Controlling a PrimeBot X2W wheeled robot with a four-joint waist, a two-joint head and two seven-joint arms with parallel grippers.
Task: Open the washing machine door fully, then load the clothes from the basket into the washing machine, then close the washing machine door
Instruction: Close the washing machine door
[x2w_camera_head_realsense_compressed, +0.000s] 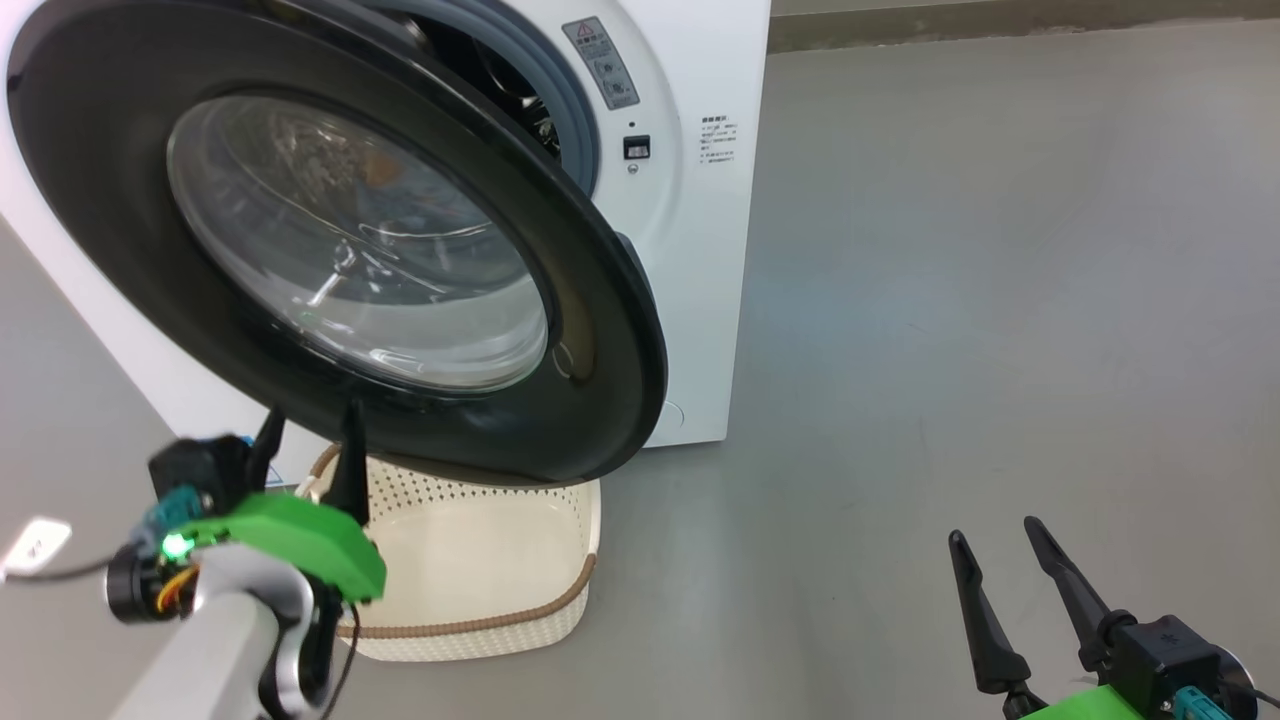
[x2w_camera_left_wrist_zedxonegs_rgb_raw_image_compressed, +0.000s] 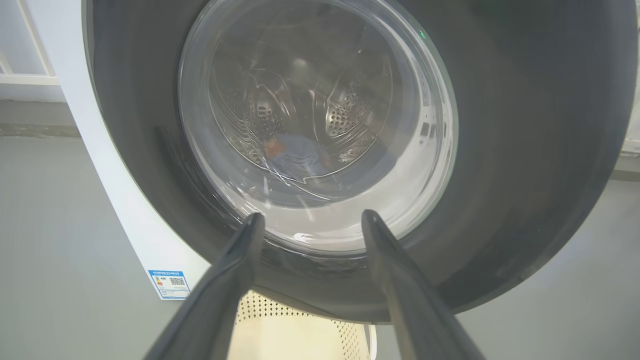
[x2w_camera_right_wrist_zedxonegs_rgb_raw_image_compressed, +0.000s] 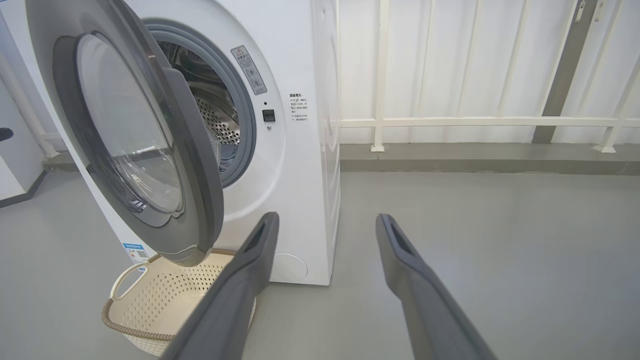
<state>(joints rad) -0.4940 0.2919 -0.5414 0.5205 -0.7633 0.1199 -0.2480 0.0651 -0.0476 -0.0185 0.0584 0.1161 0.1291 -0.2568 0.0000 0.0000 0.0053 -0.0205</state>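
1. The washing machine door (x2w_camera_head_realsense_compressed: 600, 300) stands partly open. It swings out from the white washing machine (x2w_camera_head_realsense_compressed: 700, 250) on a hinge at the head view's left. Past its free edge the blue-grey seal (x2w_camera_head_realsense_compressed: 580, 120) and the steel drum (x2w_camera_right_wrist_zedxonegs_rgb_raw_image_compressed: 220, 122) show.
2. The clothes (x2w_camera_left_wrist_zedxonegs_rgb_raw_image_compressed: 300, 157) lie in the bottom of the drum. In the left wrist view they show through the door's glass bowl (x2w_camera_head_realsense_compressed: 350, 240) as a blue bundle with an orange-brown patch.
3. The basket (x2w_camera_head_realsense_compressed: 500, 622) sits on the grey floor (x2w_camera_head_realsense_compressed: 1000, 300) just in front of the machine, partly under the door's lower edge, its cream bottom bare.
4. The left gripper (x2w_camera_head_realsense_compressed: 310, 415) has its 2 fingers spread wide with nothing between them. The tips point at the door's lower black rim and are very near it; I cannot tell whether they touch it.
5. The right gripper (x2w_camera_head_realsense_compressed: 995, 532) is also spread wide and holds nothing. It hangs over the floor, well to the right of the machine and basket.
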